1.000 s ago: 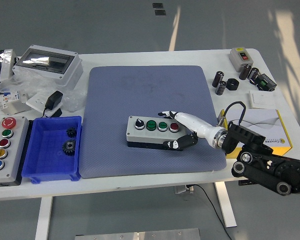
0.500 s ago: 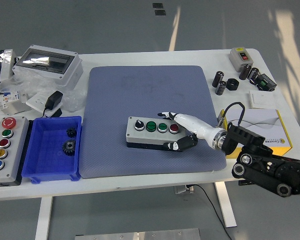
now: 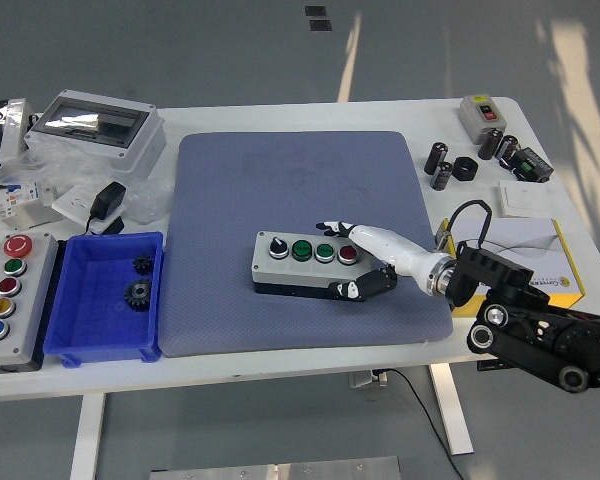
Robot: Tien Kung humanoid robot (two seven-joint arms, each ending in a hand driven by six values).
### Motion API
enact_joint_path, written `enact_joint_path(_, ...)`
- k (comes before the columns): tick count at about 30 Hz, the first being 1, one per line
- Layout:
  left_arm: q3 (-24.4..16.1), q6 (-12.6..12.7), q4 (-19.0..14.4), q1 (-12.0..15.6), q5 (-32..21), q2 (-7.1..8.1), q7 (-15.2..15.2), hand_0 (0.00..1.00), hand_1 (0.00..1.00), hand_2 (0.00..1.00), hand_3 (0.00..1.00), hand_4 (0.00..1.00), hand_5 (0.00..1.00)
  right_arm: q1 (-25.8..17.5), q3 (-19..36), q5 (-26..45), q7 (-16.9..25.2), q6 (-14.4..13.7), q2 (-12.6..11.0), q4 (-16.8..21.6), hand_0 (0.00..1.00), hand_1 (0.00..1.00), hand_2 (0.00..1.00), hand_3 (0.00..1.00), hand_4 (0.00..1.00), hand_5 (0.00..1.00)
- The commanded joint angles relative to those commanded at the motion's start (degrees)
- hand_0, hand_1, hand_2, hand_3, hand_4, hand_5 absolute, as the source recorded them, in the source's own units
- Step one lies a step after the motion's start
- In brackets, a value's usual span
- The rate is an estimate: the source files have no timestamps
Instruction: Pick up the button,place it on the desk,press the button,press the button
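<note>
A grey button box [image 3: 298,262] lies flat on the blue mat [image 3: 280,180], a little right of its middle. Its top carries a black knob, two green buttons and a red button [image 3: 348,254] at the right end. My right hand [image 3: 341,260] reaches in from the right and straddles that right end. Its white fingers [image 3: 332,228] lie along the box's far edge beside the red button, and the black thumb [image 3: 352,291] presses the near side. The left arm is out of sight.
A blue bin [image 3: 105,297] with two gears stands left of the mat, and a second, larger button panel [image 3: 8,285] sits at the far left. Clear-lidded enclosure [image 3: 95,125], bags and adapter at back left. Small black parts, a switch box [image 3: 481,113] and a yellow-edged carton [image 3: 525,260] on the right.
The right hand shifted only slightly at the box's right end, dipping a little and coming back. The button box has stayed in place on the mat.
</note>
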Motion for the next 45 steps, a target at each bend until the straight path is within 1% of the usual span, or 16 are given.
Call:
enact_joint_path(1, 0.0, 0.0, 0.0, 0.0, 0.0, 0.00, 0.0, 0.623, 0.568, 0.541, 0.597, 0.546, 0.145, 0.0, 0.0, 0.1, 0.0, 0.1, 0.0, -0.1, 0.848, 0.909, 0.940, 0.998, 0.692, 0.073)
enact_joint_path(2, 0.0, 0.0, 0.0, 0.0, 0.0, -0.01, 0.0, 0.623, 0.567, 0.540, 0.597, 0.545, 0.143, 0.0, 0.0, 0.1, 0.0, 0.2, 0.0, -0.1, 0.864, 0.932, 0.972, 0.998, 0.701, 0.068)
enact_joint_path(13, 0.1, -0.2, 0.0, 0.0, 0.1, 0.04, 0.1, 0.623, 0.566, 0.540, 0.596, 0.544, 0.141, 0.4, 0.4, 0.7, 0.2, 0.7, -0.9, 0.9, 0.887, 0.949, 0.998, 0.998, 0.713, 0.065)
enact_joint_path(14, 0.2, -0.2, 0.0, 0.0, 0.1, 0.04, 0.1, 0.623, 0.566, 0.539, 0.594, 0.544, 0.140, 0.4, 0.4, 0.9, 0.2, 0.8, -1.1, 1.1, 0.982, 0.975, 0.998, 0.998, 0.740, 0.068)
enact_joint_path(18, 0.3, -0.5, 0.0, 0.0, 0.1, 0.02, 0.1, 0.623, 0.566, 0.539, 0.594, 0.544, 0.140, 0.3, 0.8, 1.8, 0.3, 1.2, -2.0, 2.5, 0.982, 0.975, 0.998, 0.998, 0.740, 0.068)
enact_joint_path(23, 0.3, -0.8, 0.0, 0.1, 0.1, -0.11, 0.1, 0.623, 0.564, 0.538, 0.594, 0.543, 0.139, -1.9, 4.6, 3.5, 0.5, 1.0, -5.7, 7.7, 0.998, 0.985, 0.998, 0.998, 0.749, 0.073)
enact_joint_path(27, 0.0, -0.6, 0.0, 0.3, 0.2, -0.12, 0.2, 0.622, 0.563, 0.537, 0.594, 0.542, 0.135, -4.6, 9.9, 0.5, -3.5, -3.6, -10.5, 13.7, 0.998, 0.988, 0.998, 0.998, 0.757, 0.079)
enact_joint_path(28, 0.0, -0.6, 0.0, 0.4, 0.2, -0.12, 0.2, 0.622, 0.563, 0.537, 0.594, 0.542, 0.135, -4.9, 11.1, -0.7, -4.9, -3.2, -11.6, 14.9, 0.998, 0.988, 0.998, 0.998, 0.757, 0.079)
enact_joint_path(31, -0.4, -0.4, 0.0, 0.5, 0.5, -0.10, 0.2, 0.622, 0.563, 0.537, 0.594, 0.542, 0.135, -5.1, 15.4, -4.7, -11.5, 2.5, -14.9, 19.1, 0.998, 0.988, 0.998, 0.998, 0.757, 0.079)
enact_joint_path(34, -0.5, -0.4, 0.0, 0.5, 0.7, -0.01, 0.2, 0.623, 0.564, 0.538, 0.594, 0.542, 0.134, -4.1, 18.6, -1.8, -17.1, 8.5, -16.5, 21.8, 0.998, 0.990, 0.998, 0.998, 0.759, 0.098)
enact_joint_path(37, -0.4, -0.4, 0.0, 0.4, 0.8, 0.19, 0.2, 0.623, 0.564, 0.538, 0.594, 0.542, 0.134, -2.2, 19.6, 2.6, -21.6, 14.5, -17.1, 23.0, 0.998, 0.990, 0.998, 0.998, 0.759, 0.098)
enact_joint_path(38, -0.4, -0.5, 0.0, 0.3, 0.9, 0.27, 0.2, 0.624, 0.563, 0.537, 0.593, 0.541, 0.132, -1.7, 19.8, 4.0, -22.7, 16.2, -17.2, 23.1, 0.720, 0.807, 0.878, 0.965, 0.564, 0.118)
enact_joint_path(40, -0.4, -0.4, 0.0, 0.2, 0.9, 0.57, 0.1, 0.624, 0.563, 0.537, 0.593, 0.541, 0.132, -0.9, 20.1, 7.1, -24.2, 19.5, -17.1, 23.0, 0.720, 0.807, 0.878, 0.965, 0.564, 0.118)
enact_joint_path(43, -0.4, -0.4, 0.0, -0.1, 0.9, 0.90, 0.0, 0.624, 0.563, 0.537, 0.593, 0.541, 0.132, -0.7, 20.8, 11.4, -23.8, 23.2, -16.5, 22.6, 0.720, 0.807, 0.878, 0.965, 0.564, 0.118)
enact_joint_path(44, -0.4, -0.4, 0.0, -0.1, 0.9, 0.97, -0.1, 0.623, 0.563, 0.537, 0.594, 0.542, 0.132, -0.8, 21.1, 12.9, -23.1, 23.5, -16.1, 22.4, 0.154, 0.392, 0.642, 0.883, 0.432, 0.115)
enact_joint_path(45, -0.4, -0.4, 0.0, -0.2, 0.9, 1.00, 0.0, 0.623, 0.563, 0.537, 0.594, 0.542, 0.132, -1.0, 21.3, 14.6, -22.4, 23.5, -15.7, 22.3, 0.154, 0.392, 0.642, 0.883, 0.432, 0.115)
